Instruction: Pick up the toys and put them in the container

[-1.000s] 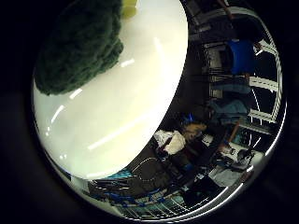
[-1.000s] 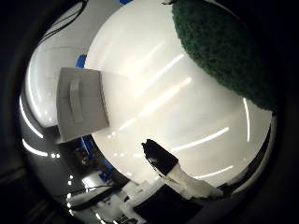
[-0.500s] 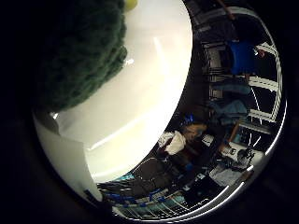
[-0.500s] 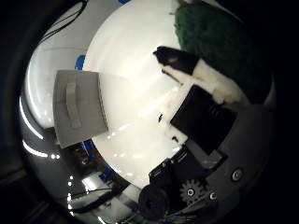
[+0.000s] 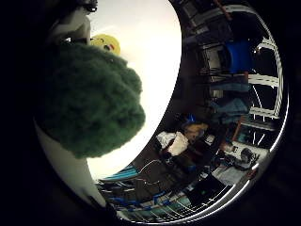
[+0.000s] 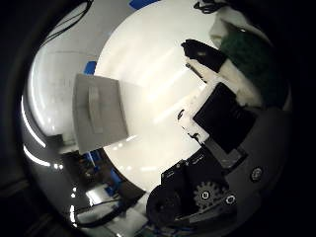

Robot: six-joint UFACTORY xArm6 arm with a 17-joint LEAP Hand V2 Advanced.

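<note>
The green plush toy fills the little finger side view, tight against the palm, and the hand curls its fingers round it, gripping it above the white table. Just beyond the plush, a yellow toy lies on the table, touching or nearly touching the green one. Farther across the table, well apart from the plush, the grey container sits near the table's edge.

Both palm cameras look close onto the green toy and white table.
</note>
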